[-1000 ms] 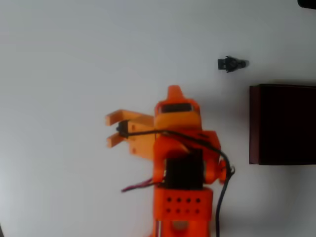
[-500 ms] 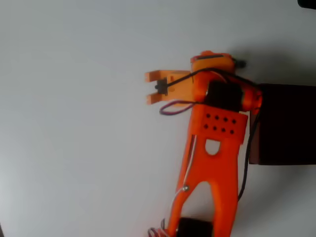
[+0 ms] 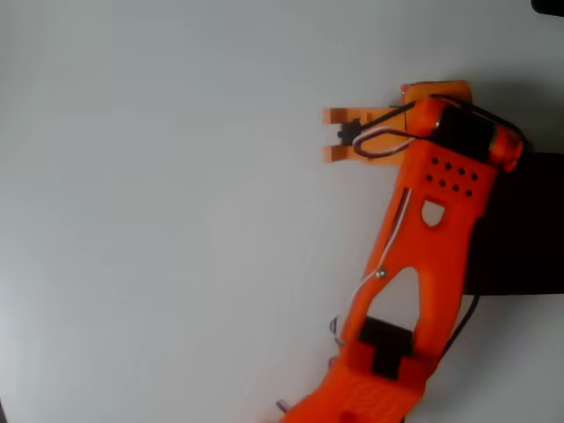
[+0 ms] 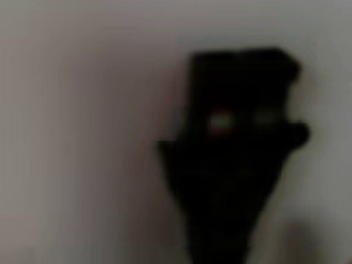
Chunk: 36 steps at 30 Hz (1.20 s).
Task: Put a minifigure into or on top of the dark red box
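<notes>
Seen from overhead, the orange tool (image 3: pixel 333 134) sits left of the dark red box (image 3: pixel 520 229), fingers apart and empty. Up close in the wrist view, a blurred dark shape, probably the minifigure (image 4: pixel 236 148), lies on the pale bench (image 3: pixel 159 211).

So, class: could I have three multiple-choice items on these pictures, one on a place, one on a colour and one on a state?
1. In the overhead view, where is the dark red box?
A) at the right edge, partly under the arm
B) in the top left corner
C) in the middle of the bottom edge

2. What colour is the arm?
A) blue
B) orange
C) white

3. How is the pincer?
A) shut tight, fingers touching
B) shut on the box wall
C) open, holding nothing

Answers:
1 A: the box's dark shape runs off the right edge and the arm covers part of it.
2 B: every printed part is orange.
3 C: its fingers stand apart over the minifigure.
</notes>
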{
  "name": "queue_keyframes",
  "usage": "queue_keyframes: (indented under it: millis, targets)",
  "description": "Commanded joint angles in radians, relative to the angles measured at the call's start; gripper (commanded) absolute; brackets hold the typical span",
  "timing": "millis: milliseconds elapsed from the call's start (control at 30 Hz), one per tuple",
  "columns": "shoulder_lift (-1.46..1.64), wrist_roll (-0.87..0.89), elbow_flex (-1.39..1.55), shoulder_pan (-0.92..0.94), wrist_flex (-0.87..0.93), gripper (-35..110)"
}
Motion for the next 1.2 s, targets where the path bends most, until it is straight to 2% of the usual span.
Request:
queue_keyframes:
  millis: [0,100,200,667,833,967,1167]
  targets:
    - [-0.155,-0.037,-0.382,0.005,0.167,17]
    - [-0.483,-0.041,-1.012,0.009,0.393,17]
    - [-0.451,-0.049,-0.896,0.018,0.354,17]
    - [-0.456,-0.043,-0.920,0.032,0.374,17]
    - [-0.364,-0.015,-0.890,0.012,0.365,17]
    - [-0.268,0.003,-0.825,-0.028,0.291,17]
    - [-0.319,0.048,-0.784,-0.083,0.147,17]
